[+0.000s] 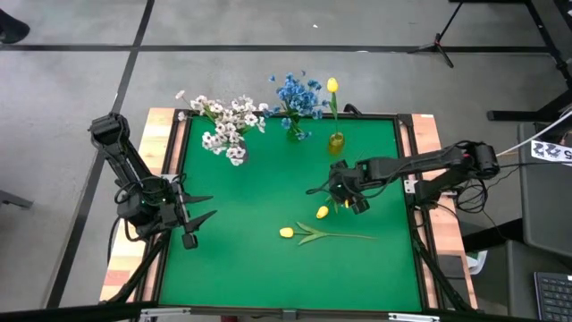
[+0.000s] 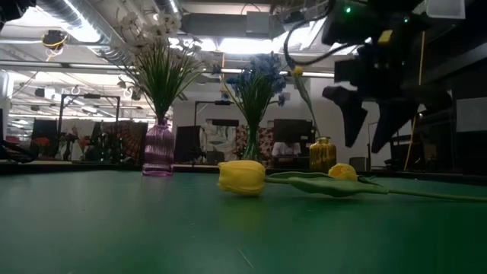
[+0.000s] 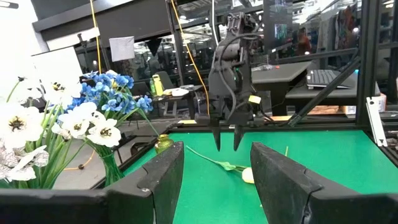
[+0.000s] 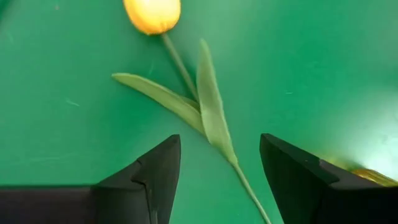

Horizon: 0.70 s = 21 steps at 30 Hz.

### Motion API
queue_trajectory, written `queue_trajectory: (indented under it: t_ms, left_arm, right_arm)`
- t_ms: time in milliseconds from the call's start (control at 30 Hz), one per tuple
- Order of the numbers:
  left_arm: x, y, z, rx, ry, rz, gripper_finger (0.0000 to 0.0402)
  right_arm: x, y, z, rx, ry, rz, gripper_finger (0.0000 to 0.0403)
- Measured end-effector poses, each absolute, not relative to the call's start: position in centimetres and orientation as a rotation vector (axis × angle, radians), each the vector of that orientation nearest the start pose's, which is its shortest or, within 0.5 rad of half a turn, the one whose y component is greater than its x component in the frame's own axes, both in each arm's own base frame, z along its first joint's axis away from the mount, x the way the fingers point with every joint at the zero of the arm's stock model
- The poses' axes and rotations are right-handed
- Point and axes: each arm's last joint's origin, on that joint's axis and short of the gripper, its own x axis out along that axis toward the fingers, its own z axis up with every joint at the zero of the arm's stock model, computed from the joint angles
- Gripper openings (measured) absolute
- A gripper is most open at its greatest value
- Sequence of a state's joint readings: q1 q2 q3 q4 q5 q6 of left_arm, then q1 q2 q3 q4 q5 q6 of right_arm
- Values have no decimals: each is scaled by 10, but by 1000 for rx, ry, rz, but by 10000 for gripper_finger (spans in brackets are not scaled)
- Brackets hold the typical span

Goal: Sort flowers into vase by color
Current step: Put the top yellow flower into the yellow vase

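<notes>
A yellow tulip lies flat on the green table, bud (image 1: 286, 233) toward the left, stem and leaves (image 4: 208, 106) running right. A second loose yellow tulip (image 1: 322, 212) lies beside it. My right gripper (image 2: 367, 143) hangs open above the second tulip's stem, fingers pointing down, touching nothing. My left gripper (image 1: 207, 207) waits open at the table's left side. At the far edge stand a purple vase (image 2: 158, 148) with white sprays (image 1: 225, 130), a vase with blue blooms (image 1: 297, 97), and a yellow vase (image 1: 335, 141) holding one yellow tulip (image 1: 332, 85).
The three vases stand in a row along the table's far edge (image 1: 295, 116). A raised black frame (image 1: 413, 134) borders the green mat. Open green surface lies between the two grippers and toward the near edge.
</notes>
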<state>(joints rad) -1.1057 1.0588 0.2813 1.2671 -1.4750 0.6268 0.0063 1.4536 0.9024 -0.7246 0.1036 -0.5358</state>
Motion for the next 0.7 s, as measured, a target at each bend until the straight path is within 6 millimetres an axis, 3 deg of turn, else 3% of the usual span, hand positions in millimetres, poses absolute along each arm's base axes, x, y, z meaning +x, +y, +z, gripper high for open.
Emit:
queue_trajectory:
  t_ms: [700]
  left_arm:
    - [102,-138,237,139,-13,392,182]
  right_arm:
    - [276,-1,163,-593,1318,334,220]
